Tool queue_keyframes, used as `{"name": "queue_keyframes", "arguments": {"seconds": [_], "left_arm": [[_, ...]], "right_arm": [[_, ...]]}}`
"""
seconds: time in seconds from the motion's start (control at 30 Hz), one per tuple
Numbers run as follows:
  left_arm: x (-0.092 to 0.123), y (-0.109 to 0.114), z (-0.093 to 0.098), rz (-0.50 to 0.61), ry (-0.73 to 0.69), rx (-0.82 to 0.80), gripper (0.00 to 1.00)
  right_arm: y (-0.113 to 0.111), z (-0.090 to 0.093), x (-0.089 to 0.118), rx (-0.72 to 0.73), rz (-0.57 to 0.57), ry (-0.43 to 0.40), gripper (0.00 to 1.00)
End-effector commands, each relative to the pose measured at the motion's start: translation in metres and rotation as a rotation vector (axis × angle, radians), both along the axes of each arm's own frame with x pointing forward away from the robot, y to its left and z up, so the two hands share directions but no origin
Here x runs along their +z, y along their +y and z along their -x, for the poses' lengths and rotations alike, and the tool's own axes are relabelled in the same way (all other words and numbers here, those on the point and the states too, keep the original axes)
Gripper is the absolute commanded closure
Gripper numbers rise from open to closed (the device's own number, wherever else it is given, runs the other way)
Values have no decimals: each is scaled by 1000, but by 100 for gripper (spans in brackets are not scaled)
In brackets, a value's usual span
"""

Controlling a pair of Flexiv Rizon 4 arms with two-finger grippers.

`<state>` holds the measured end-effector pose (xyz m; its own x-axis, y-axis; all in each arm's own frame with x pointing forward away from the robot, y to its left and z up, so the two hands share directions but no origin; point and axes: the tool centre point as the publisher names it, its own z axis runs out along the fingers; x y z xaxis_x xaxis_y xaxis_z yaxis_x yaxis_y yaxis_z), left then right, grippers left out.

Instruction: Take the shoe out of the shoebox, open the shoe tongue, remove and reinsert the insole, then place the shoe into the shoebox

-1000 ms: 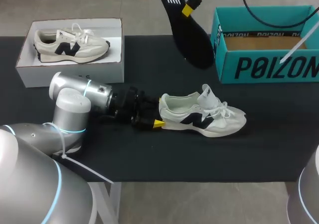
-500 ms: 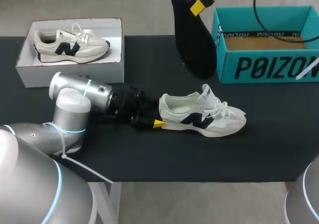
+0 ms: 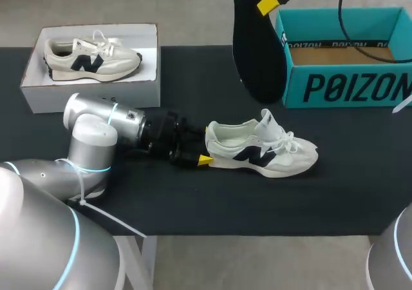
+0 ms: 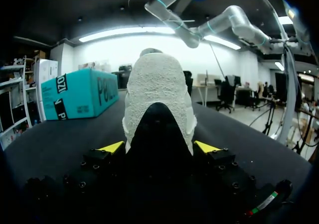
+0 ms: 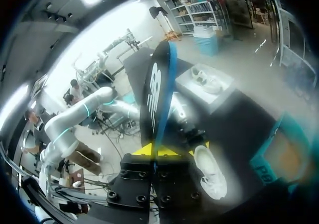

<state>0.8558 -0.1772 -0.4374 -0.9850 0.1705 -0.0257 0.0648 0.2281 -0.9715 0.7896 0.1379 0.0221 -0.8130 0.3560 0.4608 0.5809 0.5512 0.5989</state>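
Shoe [image 3: 261,149] clamped in left end effector [image 4: 158,147]; right end effector [image 5: 158,150] grips insole [image 3: 257,51] aloft.

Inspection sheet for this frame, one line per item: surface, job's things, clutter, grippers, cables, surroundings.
surface: black table.
job's things: shoe upright on its sole on the table; black insole held in the air near the open teal shoebox.
clutter: white box holding a second shoe.
grippers: left gripper shut on the shoe's heel; right gripper shut on the insole.
cables: black cable hanging over the teal shoebox.
surroundings: lab with desks, chairs, shelves and people.
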Motion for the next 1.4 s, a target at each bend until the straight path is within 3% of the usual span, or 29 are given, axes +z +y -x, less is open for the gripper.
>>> {"name": "queue_keyframes", "arguments": {"seconds": [0.03,0.9,1.0,1.03,1.07,1.13,1.4], "left_arm": [[-5,-1,-2,0,0,-2,100],[-5,-1,-2,0,0,-2,100],[1,6,-1,-54,-16,19,100],[2,7,0,-70,-18,23,94],[3,10,1,-82,-14,27,53],[4,15,3,-110,-30,44,0],[0,25,15,-189,-20,59,0]], "right_arm": [[-3,5,7,10,-1,-12,100],[-3,5,7,12,2,-31,100],[-3,5,7,12,2,-31,100],[-3,5,7,12,2,-31,100],[-3,5,7,12,2,-31,100],[-3,5,7,12,2,-31,100],[-3,5,7,12,2,-31,100]]}}
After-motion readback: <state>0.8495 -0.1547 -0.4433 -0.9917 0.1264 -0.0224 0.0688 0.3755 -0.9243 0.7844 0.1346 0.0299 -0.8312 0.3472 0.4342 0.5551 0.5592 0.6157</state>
